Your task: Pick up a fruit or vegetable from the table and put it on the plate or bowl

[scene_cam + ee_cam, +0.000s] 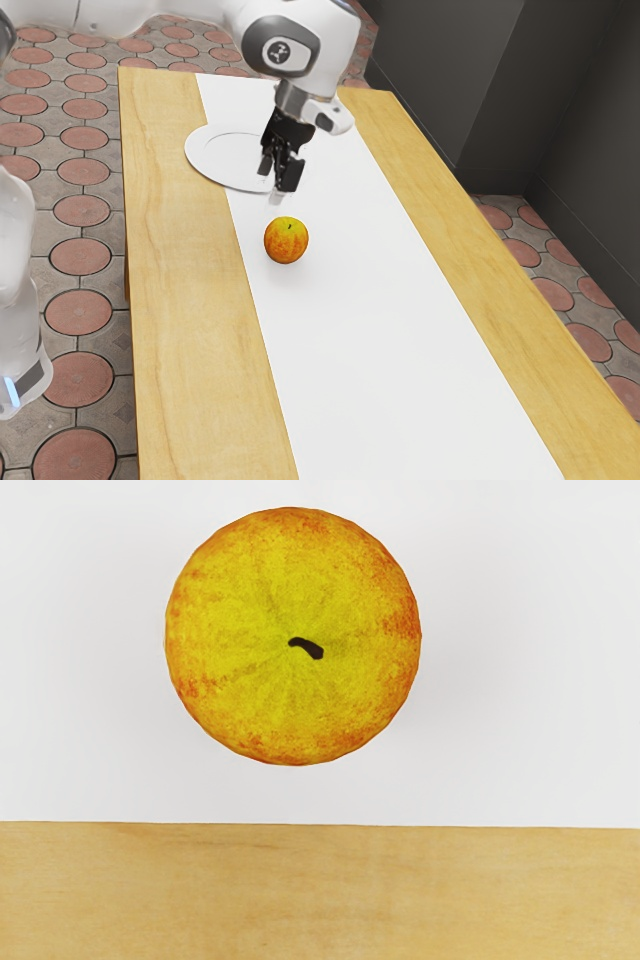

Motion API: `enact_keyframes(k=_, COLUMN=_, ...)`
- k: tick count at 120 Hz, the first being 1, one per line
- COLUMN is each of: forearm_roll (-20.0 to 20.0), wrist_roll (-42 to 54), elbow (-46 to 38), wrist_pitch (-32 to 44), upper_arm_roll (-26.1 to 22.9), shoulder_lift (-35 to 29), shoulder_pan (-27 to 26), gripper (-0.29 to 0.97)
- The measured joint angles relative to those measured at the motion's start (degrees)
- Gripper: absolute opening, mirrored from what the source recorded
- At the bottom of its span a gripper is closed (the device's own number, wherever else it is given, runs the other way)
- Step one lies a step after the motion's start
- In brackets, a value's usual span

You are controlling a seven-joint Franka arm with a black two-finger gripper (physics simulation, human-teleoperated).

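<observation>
A yellow-orange apple (286, 240) with a dark stem sits upright on the white runner in the middle of the table. From straight above, the wrist view shows the apple (293, 636) with its stem near the centre. My black gripper (280, 186) hangs above the table between the apple and the white plate (225, 157), a little toward the plate. Its fingers stand apart and hold nothing. The plate lies flat on the runner, partly over the wood, toward the far end of the table.
The wooden table (180, 300) carries a white runner (400, 380) down its length. A tiled floor lies to the exterior view's left, and a dark wall stands at the right. A strip of bare wood (320, 890) shows beside the apple.
</observation>
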Motion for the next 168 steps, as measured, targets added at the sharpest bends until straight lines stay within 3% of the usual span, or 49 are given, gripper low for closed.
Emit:
enact_keyframes(k=24, forearm_roll=-1.5, wrist_roll=-0.8, elbow=-2.1, wrist_pitch=9.3, upper_arm_roll=-2.0, shoulder_lift=1.0, shoulder_pan=0.1, gripper=0.68)
enact_keyframes(k=51, forearm_roll=-3.8, wrist_roll=-1.4, elbow=-4.9, wrist_pitch=13.7, upper_arm_roll=-3.9, shoulder_lift=1.6, shoulder_pan=0.2, gripper=0.68)
enact_keyframes(k=101, forearm_roll=-3.8, wrist_roll=-1.5, elbow=-5.1, wrist_pitch=15.7, upper_arm_roll=-4.0, shoulder_lift=2.0, shoulder_pan=4.0, gripper=0.68)
enact_keyframes(k=168, forearm_roll=-3.8, wrist_roll=0.0, elbow=-7.3, wrist_pitch=15.9, upper_arm_roll=-4.0, shoulder_lift=5.1, shoulder_pan=5.0, gripper=0.68)
